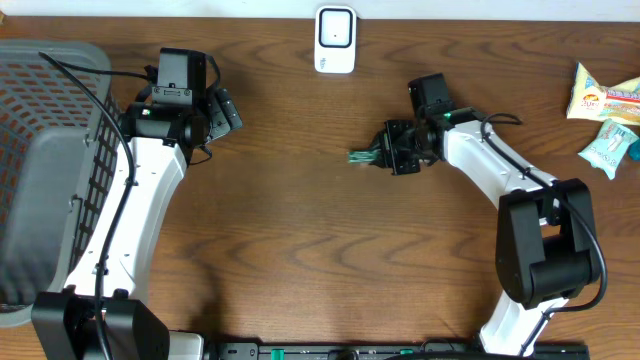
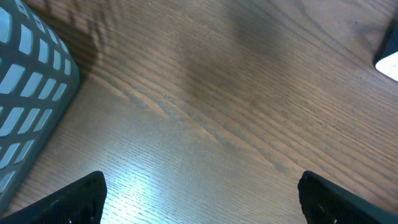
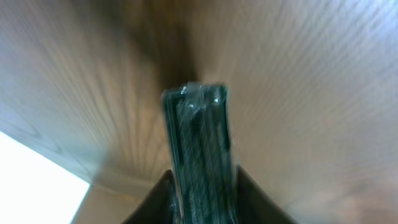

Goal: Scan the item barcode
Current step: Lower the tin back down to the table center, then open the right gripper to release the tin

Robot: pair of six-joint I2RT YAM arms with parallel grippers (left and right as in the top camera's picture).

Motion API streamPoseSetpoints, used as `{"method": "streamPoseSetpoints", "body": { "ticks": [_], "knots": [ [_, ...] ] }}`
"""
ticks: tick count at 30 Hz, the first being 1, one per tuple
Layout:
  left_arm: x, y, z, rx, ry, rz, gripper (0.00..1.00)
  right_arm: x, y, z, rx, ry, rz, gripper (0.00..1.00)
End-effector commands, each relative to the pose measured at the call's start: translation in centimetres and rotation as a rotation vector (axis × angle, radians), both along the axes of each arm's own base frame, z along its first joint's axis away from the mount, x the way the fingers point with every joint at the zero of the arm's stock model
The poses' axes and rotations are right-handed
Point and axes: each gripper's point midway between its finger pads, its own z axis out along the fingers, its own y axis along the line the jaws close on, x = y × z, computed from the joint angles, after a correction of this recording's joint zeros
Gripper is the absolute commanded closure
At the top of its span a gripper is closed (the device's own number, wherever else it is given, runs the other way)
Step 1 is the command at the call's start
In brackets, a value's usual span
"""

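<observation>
We see right gripper (image 1: 384,153) pinching green packet (image 3: 199,137) edge-on; left gripper (image 2: 202,202) wide open, empty. Risk: thin grip slips, packet drops before scanner (image 1: 335,40).

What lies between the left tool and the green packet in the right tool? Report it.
Nothing: the overhead view shows only bare wooden table between the left tool and the green packet in the right tool.

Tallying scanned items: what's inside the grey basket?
Basket: only bare grey floor and mesh walls show, no items. Its outer edge is cropped, and the left arm overlaps its right rim.
</observation>
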Motion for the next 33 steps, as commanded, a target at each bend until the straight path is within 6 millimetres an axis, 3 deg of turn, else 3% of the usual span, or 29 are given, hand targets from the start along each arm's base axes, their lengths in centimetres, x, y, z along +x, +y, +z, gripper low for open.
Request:
{"method": "streamPoseSetpoints", "body": {
  "ticks": [1,3,9,12,20,22,26,29,33],
  "knots": [
    [-0.1,0.4,-0.1,0.011,0.005,0.013,0.02,1.8,-2.4,-0.7,-0.101,-0.094,0.011,0.64],
    [-0.1,0.4,-0.1,0.011,0.005,0.013,0.02,2.6,-3.0,-0.4,-0.102,-0.126,0.003,0.58],
    [-0.1,0.4,-0.1,0.011,0.005,0.013,0.02,3.7,-5.2,-0.3,-0.113,-0.143,-0.051,0.57],
    [-0.1,0.4,-0.1,0.011,0.005,0.013,0.02,4.7,-5.9,0.0,-0.132,-0.216,0.002,0.56],
    [-0.1,0.4,-0.1,0.011,0.005,0.013,0.03,7.4,-4.7,3.2,-0.115,-0.52,0.235,0.52],
    [-0.1,0.4,-0.1,0.011,0.005,0.013,0.02,8.6,-4.5,4.5,-0.163,-0.672,0.348,0.47],
    [-0.1,0.4,-0.1,0.011,0.005,0.013,0.02,9.6,-3.8,6.0,-0.288,-0.954,0.651,0.22],
    [-0.1,0.4,-0.1,0.011,0.005,0.013,0.02,9.3,-4.5,5.1,-0.39,-0.976,0.77,0.13],
    [-0.1,0.4,-0.1,0.011,0.005,0.013,0.02,8.2,-6.7,2.5,-0.555,-0.848,0.852,0.04]
  ]
}}
